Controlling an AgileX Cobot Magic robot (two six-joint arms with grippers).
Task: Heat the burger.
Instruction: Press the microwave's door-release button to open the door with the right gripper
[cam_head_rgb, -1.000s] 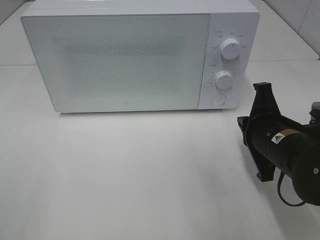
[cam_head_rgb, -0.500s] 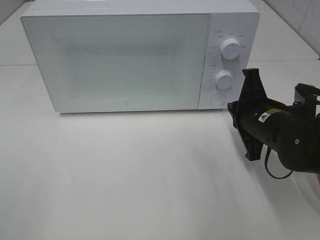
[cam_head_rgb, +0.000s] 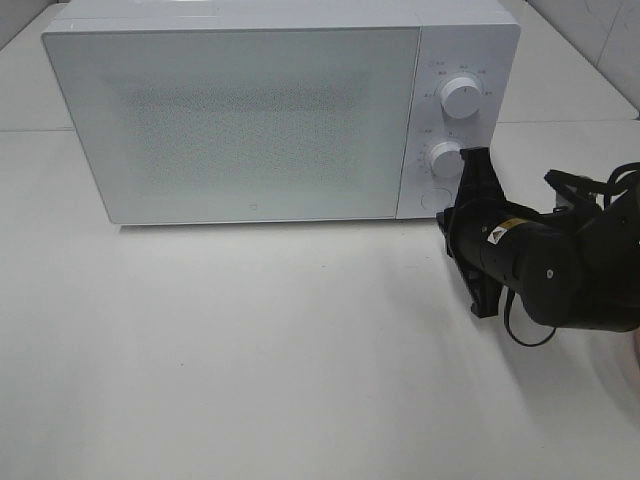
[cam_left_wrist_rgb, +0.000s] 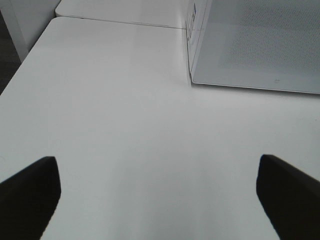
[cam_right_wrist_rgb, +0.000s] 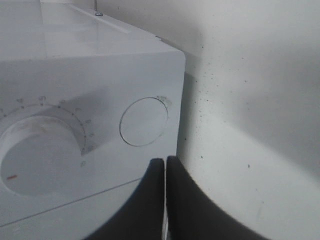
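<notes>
Our right end effector (cam_right_wrist_rgb: 165, 165), fingers pressed together, sits just beside the round button (cam_right_wrist_rgb: 144, 121) on the closed microwave (cam_head_rgb: 250, 120). Our left end effector (cam_left_wrist_rgb: 157, 170) hangs spread wide over the table (cam_head_rgb: 250, 340). We judge the press should land square on the button's middle, clear of the lower dial (cam_head_rgb: 447, 158). The burger is nowhere in view. Dial markings and the arm's yellow sticker (cam_head_rgb: 497, 232) are too small to read.

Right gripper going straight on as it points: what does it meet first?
Probably the microwave's control panel, at or just beside the round button; the shut fingers are close to it, though depth is unclear.
</notes>
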